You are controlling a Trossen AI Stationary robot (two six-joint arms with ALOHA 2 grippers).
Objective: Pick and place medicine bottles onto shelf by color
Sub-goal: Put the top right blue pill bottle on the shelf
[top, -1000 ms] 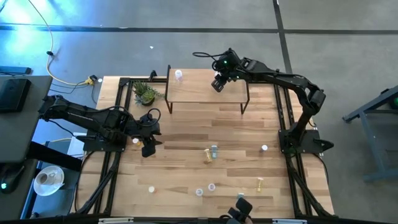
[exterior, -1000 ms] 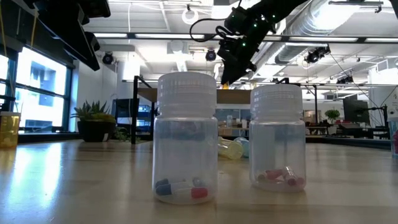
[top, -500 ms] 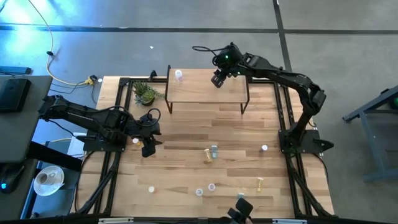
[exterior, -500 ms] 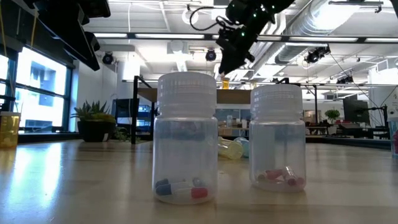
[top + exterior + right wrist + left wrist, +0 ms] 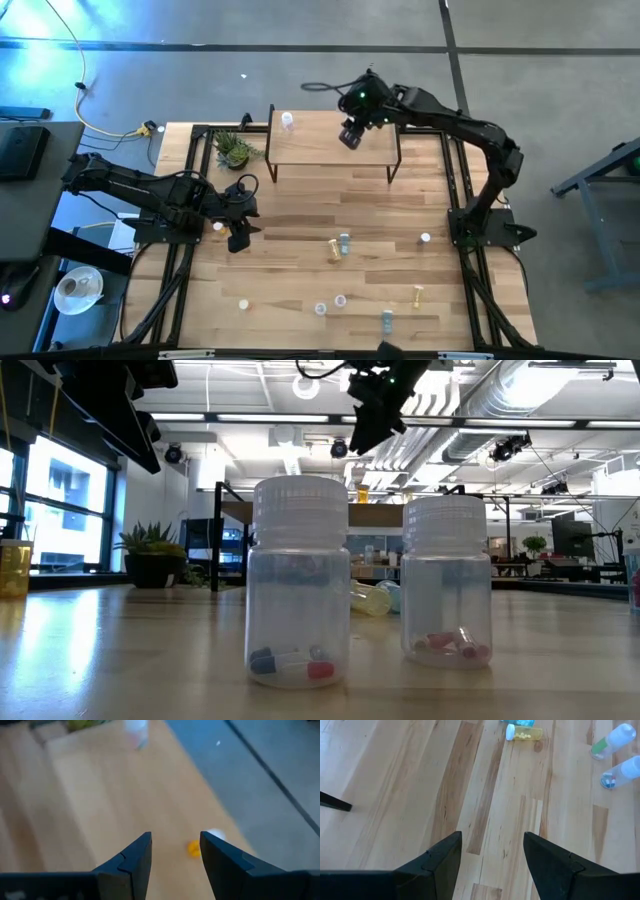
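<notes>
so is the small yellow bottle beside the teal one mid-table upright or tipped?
Tipped. The small yellow bottle lies on its side on the wood tabletop, white cap end showing in the left wrist view.

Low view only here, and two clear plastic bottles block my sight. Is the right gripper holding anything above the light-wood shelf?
Observer: No. The right gripper is open, with nothing between its fingers.
Operator: What's beneath it?
Observer: A small orange bottle resting on the light-wood shelf.
Operator: And the left arm?
Observer: The left gripper hangs open and empty over the left side of the wood-plank table.
</notes>
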